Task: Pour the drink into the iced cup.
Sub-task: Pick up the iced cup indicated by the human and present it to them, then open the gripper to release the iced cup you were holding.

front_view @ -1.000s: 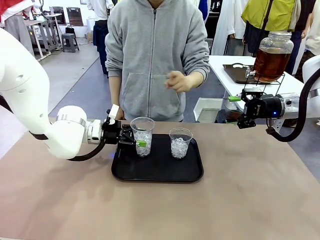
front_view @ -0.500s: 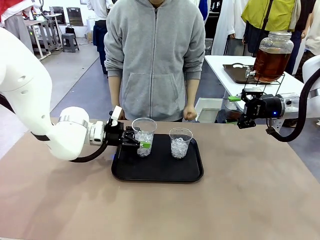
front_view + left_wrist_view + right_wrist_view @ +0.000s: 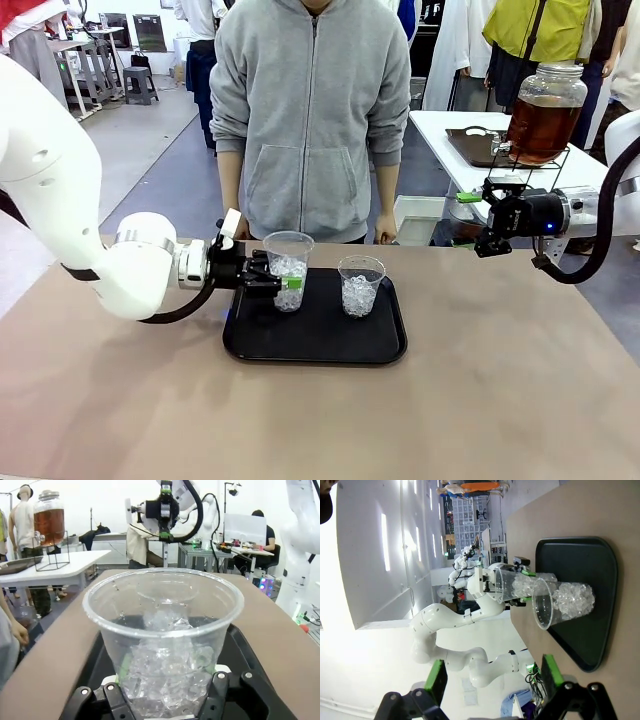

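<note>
L gripper [image 3: 280, 283], ctr-left: clamped on iced cup [image 3: 288, 262] on tray [image 3: 315, 352]. R gripper [image 3: 475, 222], right: jaws apart, empty. Drink [image 3: 541, 128] upper right.

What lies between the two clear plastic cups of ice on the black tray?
Nothing: in the front view, only a bare strip of black rectangular tray separates the left clear plastic cup from the right cup.

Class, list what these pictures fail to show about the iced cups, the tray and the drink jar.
Gripped cup: base cut off by the left wrist view's bottom edge and the jaws.
Tray: mostly hidden behind that cup, left wrist view.
Jar: tap too small in the front view to tell open or shut.
</note>
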`<state>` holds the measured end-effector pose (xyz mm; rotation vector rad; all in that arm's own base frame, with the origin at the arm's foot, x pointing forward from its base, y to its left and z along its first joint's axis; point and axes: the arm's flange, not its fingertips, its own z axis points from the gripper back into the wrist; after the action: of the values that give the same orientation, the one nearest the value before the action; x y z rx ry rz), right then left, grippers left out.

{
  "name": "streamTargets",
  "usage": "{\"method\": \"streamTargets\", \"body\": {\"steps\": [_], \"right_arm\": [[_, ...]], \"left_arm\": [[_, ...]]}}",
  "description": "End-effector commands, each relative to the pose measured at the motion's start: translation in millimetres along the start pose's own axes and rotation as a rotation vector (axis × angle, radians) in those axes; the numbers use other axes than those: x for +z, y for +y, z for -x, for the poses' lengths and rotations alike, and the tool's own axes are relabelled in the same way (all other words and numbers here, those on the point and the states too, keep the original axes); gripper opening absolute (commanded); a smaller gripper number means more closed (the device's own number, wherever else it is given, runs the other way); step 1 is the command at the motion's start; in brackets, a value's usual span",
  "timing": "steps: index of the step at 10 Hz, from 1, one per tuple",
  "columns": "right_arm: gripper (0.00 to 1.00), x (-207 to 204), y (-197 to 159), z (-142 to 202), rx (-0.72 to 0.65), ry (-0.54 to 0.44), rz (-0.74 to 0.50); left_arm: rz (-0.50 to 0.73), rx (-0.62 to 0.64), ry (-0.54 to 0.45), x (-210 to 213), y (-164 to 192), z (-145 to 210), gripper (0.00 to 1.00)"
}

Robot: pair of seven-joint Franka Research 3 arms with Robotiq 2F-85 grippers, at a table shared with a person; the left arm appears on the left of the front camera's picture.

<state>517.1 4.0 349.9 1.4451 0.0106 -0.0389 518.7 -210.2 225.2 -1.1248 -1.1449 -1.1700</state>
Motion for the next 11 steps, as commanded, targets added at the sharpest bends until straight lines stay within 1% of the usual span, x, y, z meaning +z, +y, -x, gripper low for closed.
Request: {"method": "streamTargets", "body": {"steps": [1,2,4,5,6,7,8,11], "right_arm": [[1.0,0.4,0.7,-0.3,0.002,-0.006,0.005],[1.0,0.4,0.7,-0.3,0.002,-0.006,0.005],[1.0,0.4,0.7,-0.3,0.002,-0.006,0.005],[1.0,0.4,0.7,-0.3,0.002,-0.006,0.005],[1.0,0.4,0.7,-0.3,0.002,-0.006,0.005],[1.0,0.4,0.7,-0.3,0.002,-0.006,0.005],[1.0,0.4,0.7,-0.3,0.002,-0.006,0.005],[1.0,0.4,0.7,-0.3,0.002,-0.006,0.005]], "left_arm": [[-0.042,0.007,-0.012,-3.7,6.5,-44.1,0.6],[-0.039,0.034,-0.005,-6.6,15.8,-64.3,0.6],[-0.04,0.036,0.014,-13.3,32.4,-98.9,0.6],[-0.048,0.034,0.018,-14.7,37.4,-110.1,0.6],[-0.055,0.024,0.002,-14.1,39.7,-118.7,0.6],[-0.043,0.025,-0.027,-9.2,37.9,-125.3,0.6],[-0.055,0.02,0.002,-11.2,37.9,-115.6,0.6],[-0.055,0.02,0.002,-11.2,37.9,-115.6,0.6]]}}
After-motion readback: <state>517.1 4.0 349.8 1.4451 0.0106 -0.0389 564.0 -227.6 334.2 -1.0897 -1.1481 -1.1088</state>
